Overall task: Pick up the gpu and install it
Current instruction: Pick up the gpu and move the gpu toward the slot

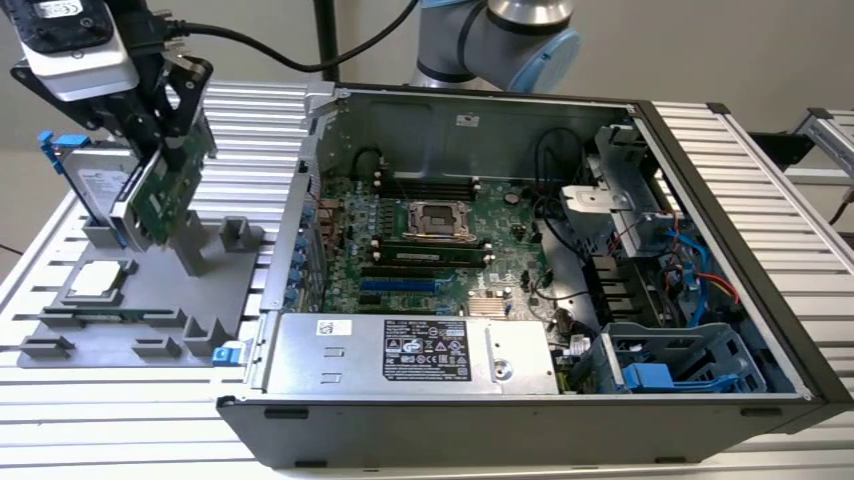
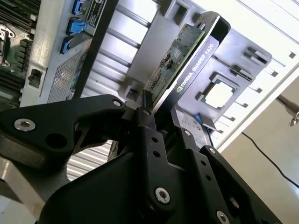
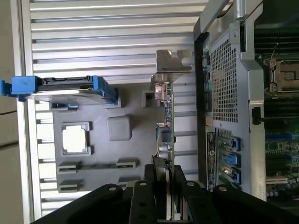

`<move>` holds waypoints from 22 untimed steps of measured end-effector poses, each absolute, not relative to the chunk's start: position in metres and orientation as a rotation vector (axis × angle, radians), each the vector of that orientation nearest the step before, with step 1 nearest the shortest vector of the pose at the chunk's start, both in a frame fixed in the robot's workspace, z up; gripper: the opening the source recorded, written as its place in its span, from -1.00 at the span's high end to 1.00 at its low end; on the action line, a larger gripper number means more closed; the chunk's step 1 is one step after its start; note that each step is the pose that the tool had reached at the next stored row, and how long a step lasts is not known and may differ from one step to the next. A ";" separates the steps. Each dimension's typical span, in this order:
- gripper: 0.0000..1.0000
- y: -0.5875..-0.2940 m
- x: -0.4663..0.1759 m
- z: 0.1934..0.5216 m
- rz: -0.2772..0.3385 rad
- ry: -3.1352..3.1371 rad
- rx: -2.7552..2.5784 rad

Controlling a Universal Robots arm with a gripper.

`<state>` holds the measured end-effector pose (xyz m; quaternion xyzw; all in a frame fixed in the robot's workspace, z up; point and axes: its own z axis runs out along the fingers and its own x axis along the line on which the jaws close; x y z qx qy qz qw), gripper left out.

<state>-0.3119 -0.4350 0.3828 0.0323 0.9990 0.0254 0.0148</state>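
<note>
Now your gripper clamps the gpu upright at the gray holder; hold it vertical, with the case at three o'clock.

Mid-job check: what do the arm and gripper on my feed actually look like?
The arm has silver-grey rounded joints with a light blue cap. The gripper is matte black, its fingers built from flat linkage bars pinned with silver screws. A white and black camera box sits above it, and a black cable loops away.
</note>
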 end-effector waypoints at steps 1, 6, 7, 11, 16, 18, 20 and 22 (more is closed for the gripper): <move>1.00 -0.435 -0.312 0.384 0.079 3.109 0.100; 1.00 -0.435 -0.312 0.391 0.079 3.109 0.100; 1.00 -0.435 -0.312 0.392 0.079 3.109 0.100; 1.00 -0.435 -0.312 0.396 0.079 3.109 0.100; 1.00 -0.435 -0.312 0.400 0.079 3.107 0.100; 1.00 -0.435 -0.312 0.401 0.079 3.105 0.100; 1.00 -0.435 -0.312 0.403 0.079 3.105 0.100; 1.00 -0.435 -0.312 0.406 0.079 3.105 0.100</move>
